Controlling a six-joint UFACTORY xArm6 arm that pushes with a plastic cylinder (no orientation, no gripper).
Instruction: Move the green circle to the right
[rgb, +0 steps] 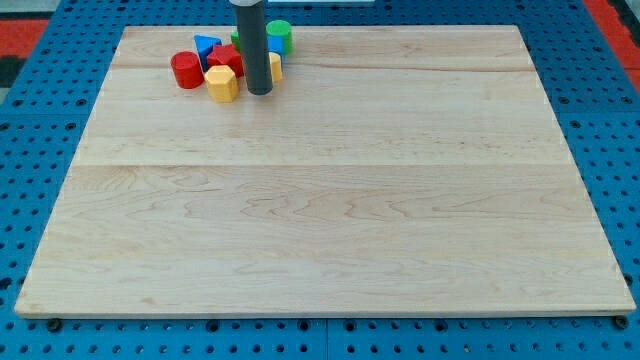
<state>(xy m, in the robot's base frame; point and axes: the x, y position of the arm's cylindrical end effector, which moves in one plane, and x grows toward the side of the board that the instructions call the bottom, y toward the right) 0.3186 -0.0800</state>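
Observation:
The green circle (279, 34) is a short green cylinder at the top of the wooden board (330, 220), at the right end of a tight cluster of blocks. My tip (259, 92) rests on the board just below the cluster, below and slightly left of the green circle. The rod rises in front of the cluster and hides part of it. Left of the rod lie a red cylinder (186, 70), a blue block (206, 46), a red block (226, 58) and a yellow hexagon-like block (222, 84). A yellow block (275, 67) and a blue block (275, 45) peek out right of the rod.
The board lies on a blue perforated table (40, 180). The board's top edge runs just above the cluster. A red area (30, 30) shows at the view's top left corner and another at the top right.

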